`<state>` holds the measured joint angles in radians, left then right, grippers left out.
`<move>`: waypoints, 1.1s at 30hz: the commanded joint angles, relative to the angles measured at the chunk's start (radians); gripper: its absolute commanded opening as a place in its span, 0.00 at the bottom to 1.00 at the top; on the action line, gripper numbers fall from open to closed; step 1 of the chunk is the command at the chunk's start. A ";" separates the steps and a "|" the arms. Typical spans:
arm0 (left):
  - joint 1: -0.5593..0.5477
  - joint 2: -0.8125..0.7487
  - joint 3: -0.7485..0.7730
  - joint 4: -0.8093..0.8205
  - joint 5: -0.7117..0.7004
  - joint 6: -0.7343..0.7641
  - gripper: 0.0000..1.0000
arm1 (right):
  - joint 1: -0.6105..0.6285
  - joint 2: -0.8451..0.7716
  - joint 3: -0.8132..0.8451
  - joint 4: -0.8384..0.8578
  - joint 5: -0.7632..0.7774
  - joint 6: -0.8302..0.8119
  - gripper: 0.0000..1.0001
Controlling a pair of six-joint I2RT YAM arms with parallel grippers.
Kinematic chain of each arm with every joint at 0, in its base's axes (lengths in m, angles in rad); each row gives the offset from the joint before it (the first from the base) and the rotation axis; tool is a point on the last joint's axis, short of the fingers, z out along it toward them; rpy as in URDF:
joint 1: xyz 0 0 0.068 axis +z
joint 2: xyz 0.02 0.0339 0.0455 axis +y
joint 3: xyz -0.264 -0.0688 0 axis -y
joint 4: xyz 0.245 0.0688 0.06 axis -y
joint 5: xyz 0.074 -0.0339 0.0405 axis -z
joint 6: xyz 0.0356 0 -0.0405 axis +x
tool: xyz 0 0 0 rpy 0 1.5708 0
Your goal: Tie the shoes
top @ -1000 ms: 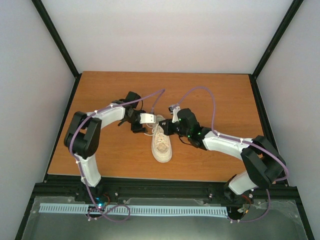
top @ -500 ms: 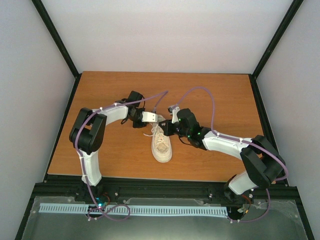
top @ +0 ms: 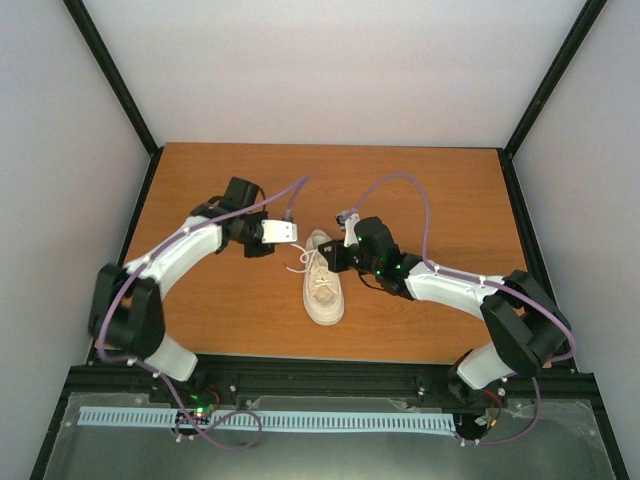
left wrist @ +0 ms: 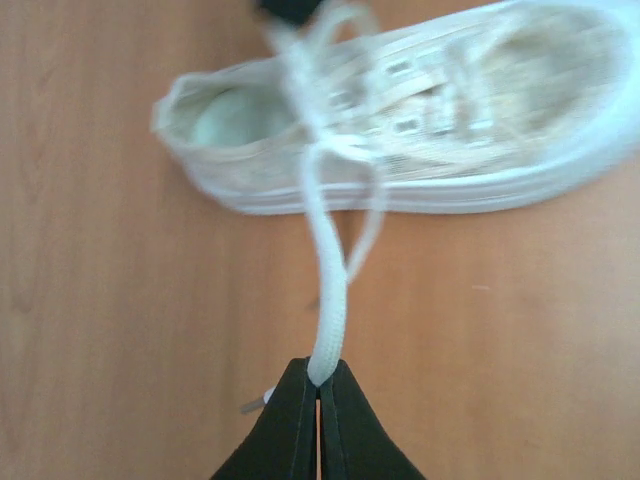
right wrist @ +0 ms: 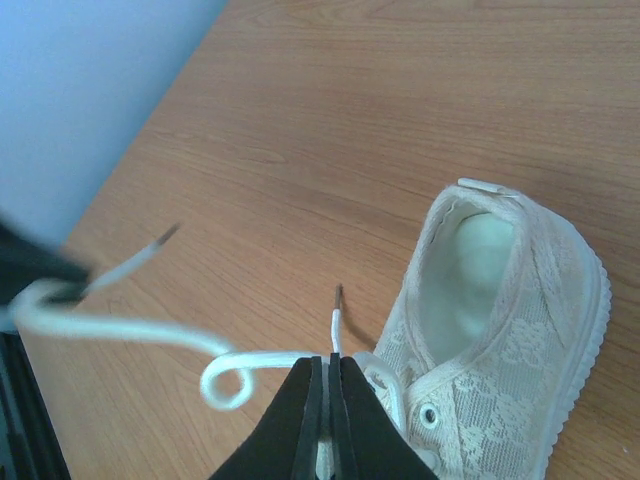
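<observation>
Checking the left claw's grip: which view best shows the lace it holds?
The left wrist view: the lace runs from the shoe straight into the shut left claw. The top view shows only a thin strand; the right wrist view, a blurred bit at its left edge.

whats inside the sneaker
Through the opening of the sneaker only its pale insole shows, with nothing lying on it. The toe end is covered by the laced upper, so what is in there cannot be seen.
</observation>
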<state>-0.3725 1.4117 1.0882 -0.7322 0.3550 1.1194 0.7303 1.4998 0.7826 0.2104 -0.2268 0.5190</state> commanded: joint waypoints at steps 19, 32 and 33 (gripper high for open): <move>-0.640 0.195 0.060 -0.208 0.044 -0.157 0.01 | -0.053 0.021 0.074 -0.054 -0.067 -0.056 0.03; -0.677 0.212 0.101 0.006 0.246 -0.301 0.06 | -0.086 0.043 0.092 -0.075 -0.108 -0.082 0.03; -0.677 0.209 0.097 0.028 0.247 -0.315 0.09 | -0.086 0.046 0.095 -0.078 -0.109 -0.083 0.03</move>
<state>-1.0397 1.6596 1.1538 -0.8295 0.5159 0.8944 0.6502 1.5253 0.8440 0.1448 -0.3199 0.4576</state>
